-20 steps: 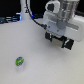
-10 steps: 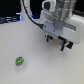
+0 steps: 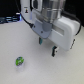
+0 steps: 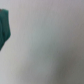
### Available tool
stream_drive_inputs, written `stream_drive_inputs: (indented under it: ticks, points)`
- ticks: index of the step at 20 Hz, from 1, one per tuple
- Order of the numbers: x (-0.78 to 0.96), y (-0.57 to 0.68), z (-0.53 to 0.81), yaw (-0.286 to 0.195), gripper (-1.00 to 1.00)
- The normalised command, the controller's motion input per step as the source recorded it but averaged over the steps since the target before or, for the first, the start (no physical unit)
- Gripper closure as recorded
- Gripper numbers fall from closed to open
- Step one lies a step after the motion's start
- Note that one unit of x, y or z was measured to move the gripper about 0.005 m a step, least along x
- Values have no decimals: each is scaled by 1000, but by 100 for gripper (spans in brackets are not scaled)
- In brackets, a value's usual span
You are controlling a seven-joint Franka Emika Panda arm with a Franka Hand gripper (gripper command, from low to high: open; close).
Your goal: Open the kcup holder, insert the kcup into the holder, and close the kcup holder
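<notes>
hovering over the table, kcup not yet taken

looking at the exterior view, we see the small round kcup with the green-and-blue top and whitish body [image 3: 19, 62] lying alone on the pale white table surface [image 3: 45, 70], toward the exterior view's left and near the lower edge. it seems to sit with the coloured top facing up and a little sideways, but the picture is too blurred for us to be sure.

we judge that this pod is very light and has a thin plastic wall with a foil top, so it can slip or roll away when it is pushed, and it can be crushed by a hard squeeze. we think the best hold is across the round body, just below the rim, with the fingers on two opposite sides and not pressing the foil.

the white-and-grey robot gripper with dark fingertips [image 3: 47, 45] hangs above the table, well apart from the kcup, toward the exterior view's right. it holds nothing, and its two fingers appear spread apart.

the wrist view shows only pale table and a blurred dark green shape [image 4: 4, 27] at one edge; we cannot tell what it is. the black kcup holder is not visible in either view.
</notes>
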Motion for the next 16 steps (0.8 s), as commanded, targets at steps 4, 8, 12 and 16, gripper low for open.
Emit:
stream_drive_inputs:
  ticks: [4,8,12,16]
  points:
    - [67,-676,62,-215,-100]
    - [43,-609,16,-234,-100]
    - [84,-621,1,-229,-100]
    - [243,-534,-8,-238,-100]
